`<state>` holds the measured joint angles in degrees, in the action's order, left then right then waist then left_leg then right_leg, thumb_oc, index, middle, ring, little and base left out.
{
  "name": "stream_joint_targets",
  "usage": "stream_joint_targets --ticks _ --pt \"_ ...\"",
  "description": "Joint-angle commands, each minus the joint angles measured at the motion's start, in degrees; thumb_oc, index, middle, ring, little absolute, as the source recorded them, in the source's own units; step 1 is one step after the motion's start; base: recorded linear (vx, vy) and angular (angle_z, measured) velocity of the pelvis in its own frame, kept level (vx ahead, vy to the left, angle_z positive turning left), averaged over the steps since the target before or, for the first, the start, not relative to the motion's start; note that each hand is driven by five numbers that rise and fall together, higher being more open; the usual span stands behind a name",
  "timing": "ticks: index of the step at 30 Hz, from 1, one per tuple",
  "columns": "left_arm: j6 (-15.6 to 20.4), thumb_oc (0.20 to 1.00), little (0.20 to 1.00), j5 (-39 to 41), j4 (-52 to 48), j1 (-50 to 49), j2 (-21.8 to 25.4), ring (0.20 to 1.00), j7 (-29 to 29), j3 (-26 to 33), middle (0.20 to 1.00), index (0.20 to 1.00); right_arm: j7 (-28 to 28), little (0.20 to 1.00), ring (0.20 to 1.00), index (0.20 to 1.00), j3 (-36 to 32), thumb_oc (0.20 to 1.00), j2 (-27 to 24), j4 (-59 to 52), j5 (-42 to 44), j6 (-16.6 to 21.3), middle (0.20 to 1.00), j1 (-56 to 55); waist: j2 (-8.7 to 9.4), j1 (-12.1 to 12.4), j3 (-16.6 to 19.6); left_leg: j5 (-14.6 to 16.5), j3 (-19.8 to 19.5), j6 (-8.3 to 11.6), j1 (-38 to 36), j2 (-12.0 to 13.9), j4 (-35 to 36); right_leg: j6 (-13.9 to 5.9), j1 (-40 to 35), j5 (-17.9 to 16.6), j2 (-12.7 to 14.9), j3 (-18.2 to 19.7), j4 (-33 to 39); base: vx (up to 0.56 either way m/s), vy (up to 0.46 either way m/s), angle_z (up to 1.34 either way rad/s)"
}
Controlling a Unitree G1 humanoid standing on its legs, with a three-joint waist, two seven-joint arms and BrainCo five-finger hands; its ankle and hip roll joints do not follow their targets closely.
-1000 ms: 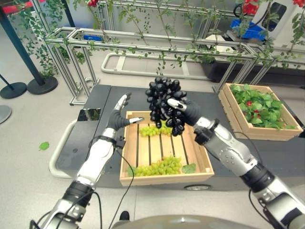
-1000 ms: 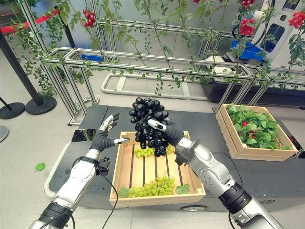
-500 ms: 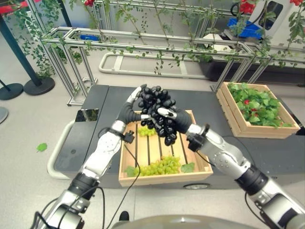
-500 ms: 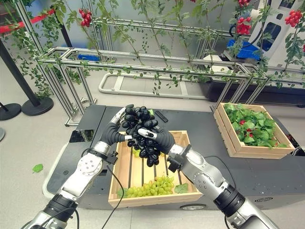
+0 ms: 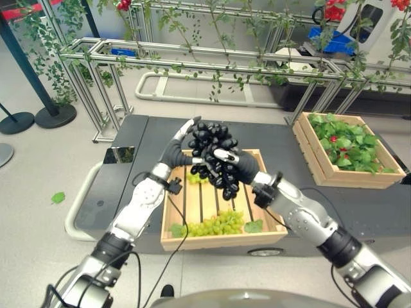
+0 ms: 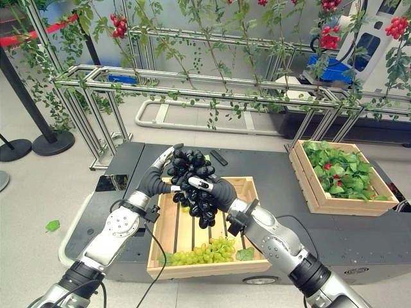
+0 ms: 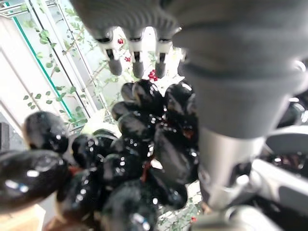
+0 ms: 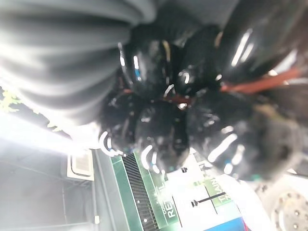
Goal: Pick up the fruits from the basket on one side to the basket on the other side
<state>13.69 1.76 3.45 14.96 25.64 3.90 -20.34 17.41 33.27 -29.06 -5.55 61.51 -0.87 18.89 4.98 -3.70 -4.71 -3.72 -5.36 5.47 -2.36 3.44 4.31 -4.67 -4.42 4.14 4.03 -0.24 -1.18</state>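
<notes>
Both hands meet on your glossy black grape bunch [image 5: 214, 154], held above the slatted wooden crate [image 5: 270, 215]. Left hand [image 5: 174, 149] has straight fingers against the bunch's side; right hand [image 5: 239, 165] is curled around it. Two knobbly green grape bunches [image 5: 215, 224] lie inside the crate.

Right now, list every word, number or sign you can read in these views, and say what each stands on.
Green and white panel past the black grapes, right wrist view: some print, cut off and blurred, not readable.
Near crate: no print to be seen.
Far crate: no print to be seen.
</notes>
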Motion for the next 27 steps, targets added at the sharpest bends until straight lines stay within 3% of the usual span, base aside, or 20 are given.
stream_joint_targets --ticks 1,14,27 --pt "2.57 1.000 1.000 0.15 -0.57 4.17 -0.56 1.000 0.29 -1.36 1.000 1.000 2.31 0.200 0.200 0.200 1.21 0.200 3.82 -3.65 3.05 0.81 0.200 -0.77 2.51 -0.10 3.40 5.47 0.60 -2.86 2.02 -1.83 -4.74 -2.64 6.25 -3.45 2.13 0.13 -3.03 0.00 0.000 0.00" --pt "2.55 1.000 1.000 0.87 -0.34 6.31 -0.67 1.000 -1.14 -3.52 1.000 1.000 3.36 0.200 0.200 0.200 5.31 0.200 5.41 -4.10 3.26 -0.12 0.200 2.92 2.27 0.03 3.25 5.54 0.61 -3.03 2.00 -1.87 -4.86 -2.58 6.51 -3.50 2.03 0.67 -3.05 0.00 0.000 0.00" --pt "0.88 1.000 1.000 2.09 2.98 11.77 2.28 1.000 -10.81 -11.20 1.000 1.000 5.06 0.200 0.200 0.200 7.20 0.200 5.64 -3.13 1.67 -0.76 0.200 5.42 1.78 -0.80 3.51 5.64 1.09 -3.00 1.60 -1.87 -4.87 -2.74 6.43 -3.59 2.04 1.01 -3.04 0.00 0.000 -0.01"
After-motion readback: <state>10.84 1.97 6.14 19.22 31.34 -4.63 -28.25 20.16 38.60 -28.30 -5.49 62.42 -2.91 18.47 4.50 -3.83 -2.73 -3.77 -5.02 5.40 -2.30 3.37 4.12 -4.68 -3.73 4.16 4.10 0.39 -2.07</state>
